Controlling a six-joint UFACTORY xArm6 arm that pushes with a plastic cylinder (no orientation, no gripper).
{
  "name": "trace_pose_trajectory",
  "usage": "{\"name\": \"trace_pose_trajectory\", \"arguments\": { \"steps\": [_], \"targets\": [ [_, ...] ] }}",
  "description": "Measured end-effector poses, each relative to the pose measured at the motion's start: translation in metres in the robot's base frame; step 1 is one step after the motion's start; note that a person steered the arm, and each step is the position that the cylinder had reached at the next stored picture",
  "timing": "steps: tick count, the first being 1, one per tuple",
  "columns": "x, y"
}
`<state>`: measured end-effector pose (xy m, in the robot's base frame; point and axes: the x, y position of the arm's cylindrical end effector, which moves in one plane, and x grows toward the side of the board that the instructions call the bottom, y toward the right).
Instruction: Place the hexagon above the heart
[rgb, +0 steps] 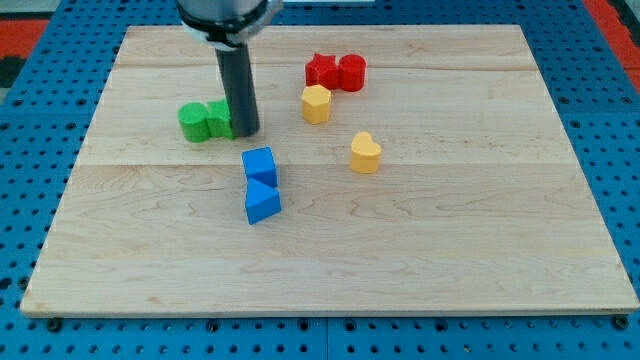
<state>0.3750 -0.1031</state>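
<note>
Tip beside green blocks

Single camera, raised, looking down at a slant across the pale wooden plank worktop. All four edges in frame; far edge narrower than near edge. Blue perforated metal base shows around it. Middle distance. Dark upright rod enters from the view's top, its upper part cropped.
</note>
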Motion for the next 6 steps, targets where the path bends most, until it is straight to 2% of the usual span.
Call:
{"name": "trace_pose_trajectory", "arguments": {
  "steps": [1, 2, 3, 4, 5, 6],
  "targets": [
    [-0.035, 0.026],
    [-0.035, 0.059],
    [-0.030, 0.117],
    [-0.062, 0.103],
    [-0.058, 0.137],
    [-0.020, 0.152]
  ]
}}
